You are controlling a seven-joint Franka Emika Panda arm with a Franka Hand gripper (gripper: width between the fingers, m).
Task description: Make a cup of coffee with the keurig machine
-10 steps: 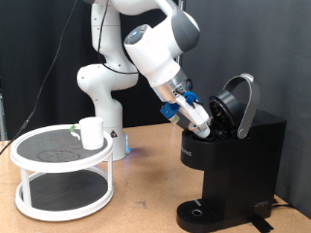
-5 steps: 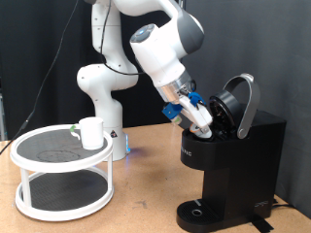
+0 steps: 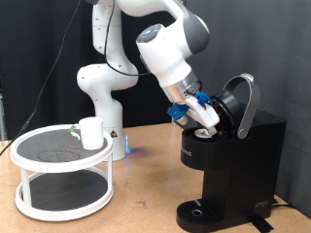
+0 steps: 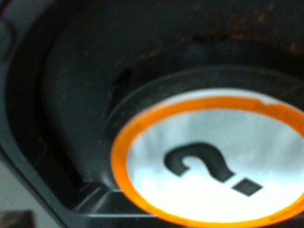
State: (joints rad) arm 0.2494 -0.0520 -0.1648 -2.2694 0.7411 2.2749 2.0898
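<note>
The black keurig machine (image 3: 238, 160) stands at the exterior view's right with its domed lid (image 3: 245, 100) raised. My gripper (image 3: 213, 120), with blue finger parts, reaches down into the open chamber under the lid. In the wrist view a round pod (image 4: 214, 157) with a silver foil top, an orange rim and a black question mark fills the dark chamber (image 4: 85, 104); no fingers show there. The white cup (image 3: 91, 133) stands on the top shelf of a round white stand (image 3: 60, 165) at the exterior view's left, far from the gripper.
The stand has two tiers with dark mesh surfaces. The machine's round drip base (image 3: 199, 212) sits at the front of the wooden table (image 3: 136, 209). The robot's base (image 3: 102, 97) rises behind the stand. A black curtain hangs behind.
The arm has shifted slightly to the exterior view's right and the gripper has gone a little deeper towards the open chamber. The cup and the machine have not moved.
</note>
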